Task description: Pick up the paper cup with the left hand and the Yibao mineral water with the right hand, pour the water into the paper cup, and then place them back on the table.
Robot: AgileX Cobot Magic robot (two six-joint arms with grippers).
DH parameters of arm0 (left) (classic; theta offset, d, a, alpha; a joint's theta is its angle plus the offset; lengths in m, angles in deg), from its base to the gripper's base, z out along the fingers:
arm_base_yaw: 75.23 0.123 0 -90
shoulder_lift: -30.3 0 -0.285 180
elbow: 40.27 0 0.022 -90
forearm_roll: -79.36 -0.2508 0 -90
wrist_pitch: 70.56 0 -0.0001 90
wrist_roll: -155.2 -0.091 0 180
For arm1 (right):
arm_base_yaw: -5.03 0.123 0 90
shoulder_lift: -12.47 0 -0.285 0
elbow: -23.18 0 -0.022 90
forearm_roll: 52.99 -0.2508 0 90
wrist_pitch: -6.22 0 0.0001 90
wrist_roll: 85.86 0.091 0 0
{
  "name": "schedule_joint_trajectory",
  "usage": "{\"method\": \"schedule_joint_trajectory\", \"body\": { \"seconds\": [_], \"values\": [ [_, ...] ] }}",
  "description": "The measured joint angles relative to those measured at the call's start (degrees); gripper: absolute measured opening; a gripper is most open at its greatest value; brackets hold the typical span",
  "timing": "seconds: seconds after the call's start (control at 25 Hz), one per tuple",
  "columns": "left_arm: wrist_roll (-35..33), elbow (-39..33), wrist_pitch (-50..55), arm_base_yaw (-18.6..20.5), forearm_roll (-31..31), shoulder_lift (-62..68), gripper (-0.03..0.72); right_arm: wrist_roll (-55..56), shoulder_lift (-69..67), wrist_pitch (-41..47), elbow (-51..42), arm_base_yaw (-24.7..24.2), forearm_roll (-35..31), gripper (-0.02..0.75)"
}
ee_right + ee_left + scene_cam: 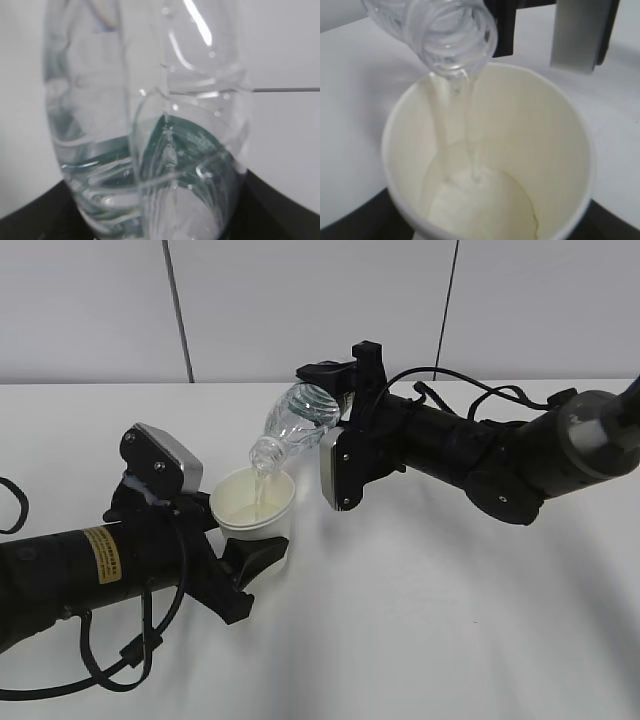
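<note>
The white paper cup (252, 503) is held a little above the table (420, 620) in my left gripper (245, 540), which is shut on its lower wall. My right gripper (335, 400) is shut on the Yibao mineral water bottle (295, 420), tilted mouth down to the left over the cup. A thin stream of water runs from the bottle mouth (457, 47) into the cup (535, 150), where water pools at the bottom. In the right wrist view the clear ribbed bottle (150, 150) fills the frame, with green label showing through; the fingers are mostly hidden.
The white table extends to the right and front. A grey wall with dark vertical seams stands behind. Black cables hang from the left arm (110, 660) near the front left edge and loop over the right arm (470, 390).
</note>
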Motion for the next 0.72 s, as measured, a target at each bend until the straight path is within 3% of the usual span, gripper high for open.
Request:
{"method": "schedule_joint_trajectory", "body": {
  "seconds": [0.72],
  "values": [
    [0.00,0.00,0.02,0.00,0.39,0.00,0.441,3.52,0.00,-0.42,0.09,0.00,-0.12,0.473]
  ]
}}
